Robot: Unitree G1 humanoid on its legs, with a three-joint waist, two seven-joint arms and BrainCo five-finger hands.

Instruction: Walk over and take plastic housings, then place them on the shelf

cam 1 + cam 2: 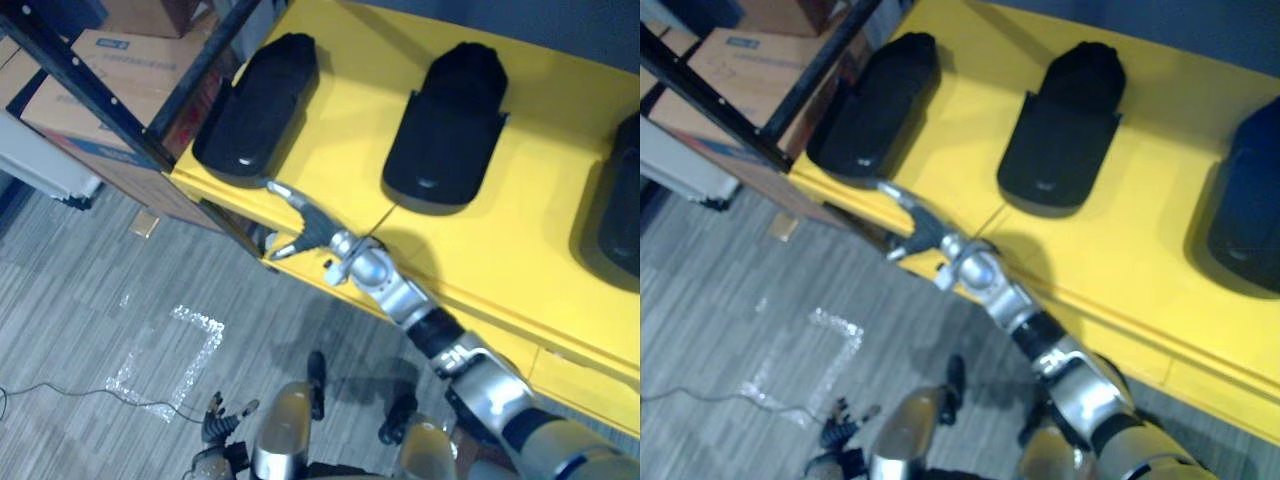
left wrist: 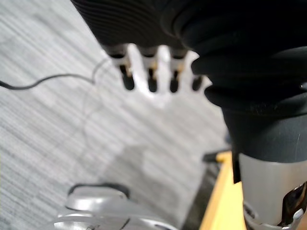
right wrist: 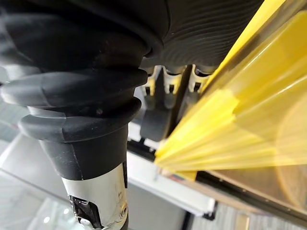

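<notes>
Three black plastic housings lie on a yellow tabletop [image 1: 350, 120]: one at the left [image 1: 255, 110], one in the middle [image 1: 445, 125], one cut off at the right edge [image 1: 622, 200]. My right hand [image 1: 308, 226] is at the table's front edge, just below the left housing's near end. It is open, its fingers spread; the upper fingertip comes close to the housing, and I cannot tell whether it touches. In the right wrist view the fingers [image 3: 165, 88] sit partly behind the yellow edge [image 3: 225, 124]. My left hand [image 1: 215, 420] hangs low over the floor, its fingers [image 2: 148, 76] relaxed and holding nothing.
A black metal rack frame [image 1: 90, 90] runs diagonally at the upper left, with cardboard boxes [image 1: 120, 55] behind it. Grey carpet [image 1: 80, 300] lies below, marked with a white taped outline [image 1: 170, 360]. A small brown scrap [image 1: 145, 222] lies by the rack's foot.
</notes>
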